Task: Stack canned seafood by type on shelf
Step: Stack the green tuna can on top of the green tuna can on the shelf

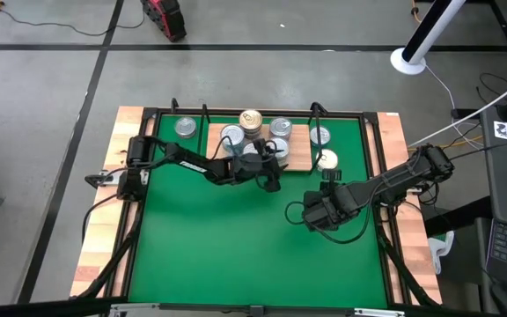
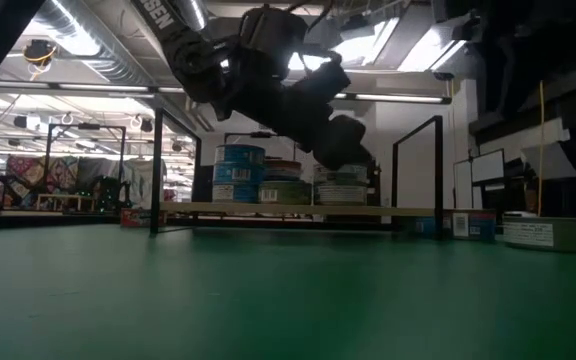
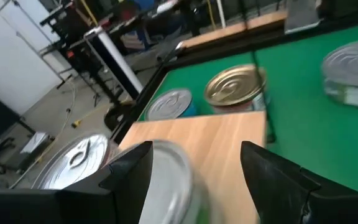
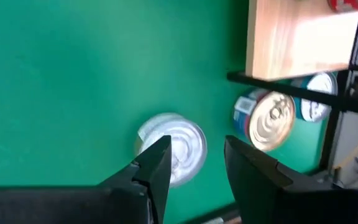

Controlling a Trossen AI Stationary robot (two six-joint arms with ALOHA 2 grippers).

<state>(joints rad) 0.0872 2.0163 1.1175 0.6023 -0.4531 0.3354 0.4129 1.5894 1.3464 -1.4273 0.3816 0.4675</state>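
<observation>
The shelf (image 1: 299, 157) is a light wooden board with black wire posts at the mat's far side. Several tins stand on it, among them a gold-lidded one (image 1: 251, 119) on top of a stack. My left gripper (image 1: 272, 174) is open at the shelf's near edge, and a silver-lidded tin (image 3: 169, 177) shows between its fingers, close to one finger (image 3: 129, 174); I cannot tell whether they touch. My right gripper (image 4: 194, 158) is open above a silver-lidded tin (image 4: 174, 144) that stands on the green mat right of the shelf (image 1: 326, 160).
A gold-lidded, blue-sided tin (image 4: 268, 121) and another tin (image 4: 316, 102) stand beyond the shelf's right end by the wire post. A further tin (image 1: 185, 128) stands left of the shelf. The green mat (image 1: 227, 246) spreads out nearer the front edge.
</observation>
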